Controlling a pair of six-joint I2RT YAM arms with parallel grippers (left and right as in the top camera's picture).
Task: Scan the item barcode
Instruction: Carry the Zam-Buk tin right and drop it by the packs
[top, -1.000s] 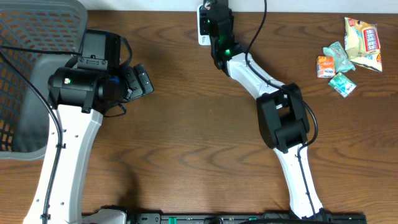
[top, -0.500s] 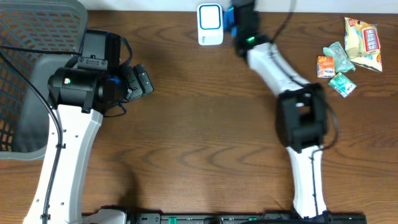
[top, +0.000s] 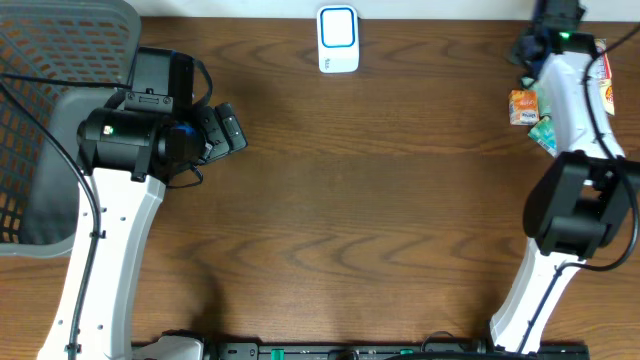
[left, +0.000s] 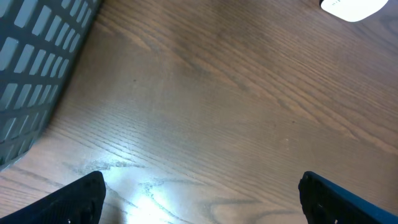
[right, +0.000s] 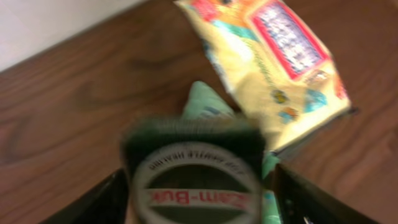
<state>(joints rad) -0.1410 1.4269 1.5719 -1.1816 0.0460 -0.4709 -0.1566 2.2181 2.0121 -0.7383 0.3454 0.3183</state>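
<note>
Right gripper (right: 202, 202) swung off scanner (top: 338, 40) to pile (right: 273, 68) just ahead of it | packet (right: 194, 168) between its fingers, clamped or loose: you can't tell, blurred | left gripper (left: 199, 199) wide apart, empty | scan likely done; you're at drop-off

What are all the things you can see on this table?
Table: one, brown wood, under everything.
Basket: one, grey, far left.
Scanner: one, white and blue, top middle.
Yellow packet: one, yellow with red panel, top right.
Orange packet: one, orange, right side.
Green packet: at least one, pale green, just below the orange packet.
Dark pack: one, dark green, round white label, between the right pincer's fingers.
Arms: two, white and black, left arm, right arm.
Left pincer: black, open, near the basket.
Right pincer: black, over the packets.
</note>
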